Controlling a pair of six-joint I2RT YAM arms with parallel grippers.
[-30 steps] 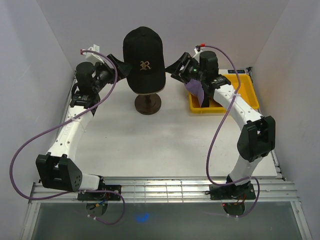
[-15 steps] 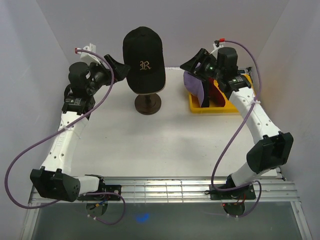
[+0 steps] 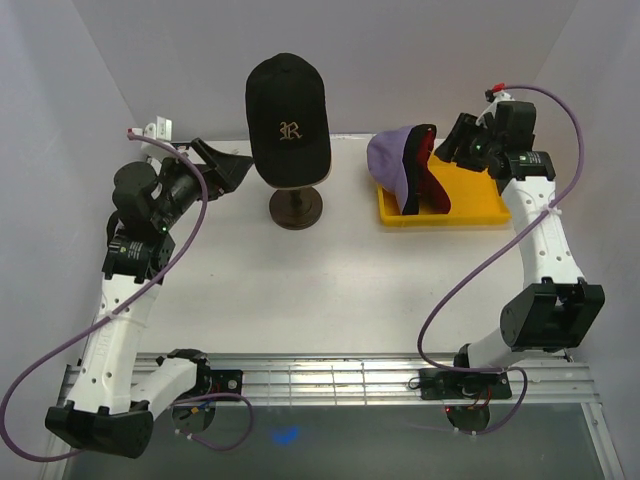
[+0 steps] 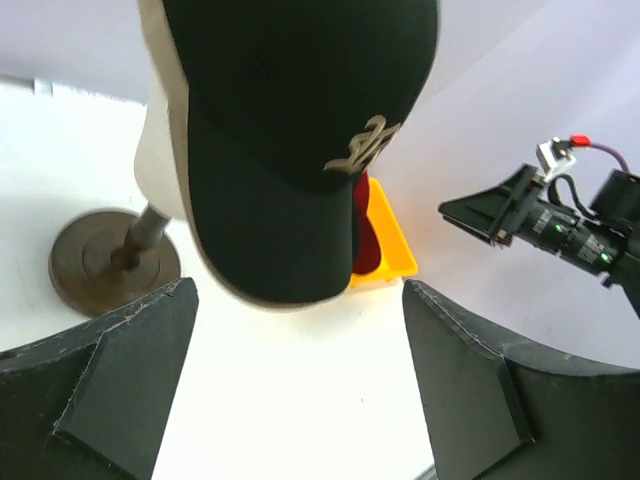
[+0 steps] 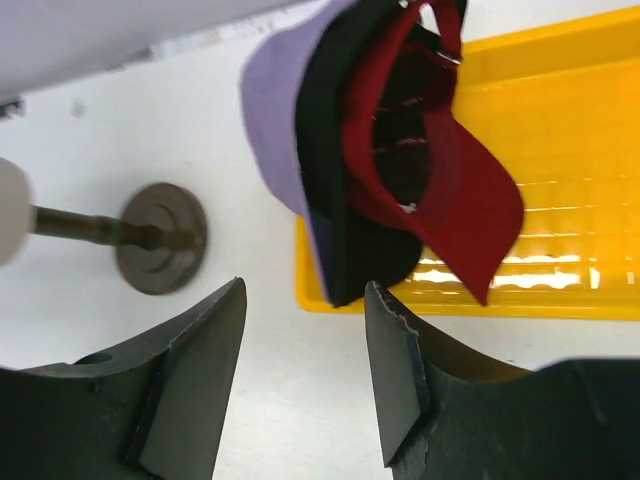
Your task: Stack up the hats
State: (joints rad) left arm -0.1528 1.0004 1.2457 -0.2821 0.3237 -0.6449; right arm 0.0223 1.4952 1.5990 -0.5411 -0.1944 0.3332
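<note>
White tabletop (image 3: 300, 290) fills the space between pale walls, with the two arms reaching in from its near edge. Toward the back stands a beige dummy head (image 4: 160, 150) on a dark round stand (image 3: 296, 208), and the black cap with the gold R (image 3: 288, 115) sits on that head, brim pointing down toward the near side. To its right, a yellow tray (image 3: 470, 205) lies on the table. At the tray's left end three caps stand nested on edge: the lavender cap (image 3: 388, 160) outermost and leaning past the tray's left rim, the second black cap (image 5: 335, 150) inside it, and the red cap (image 5: 450, 190) innermost, its brim lying over the tray floor. The left gripper (image 3: 222, 165) hangs in the air just left of the dummy head, jaws spread wide with nothing between them, clear of the cap. The right gripper (image 3: 452, 145) hovers over the tray just right of the nested caps, jaws likewise parted and empty, not touching the fabric.
</note>
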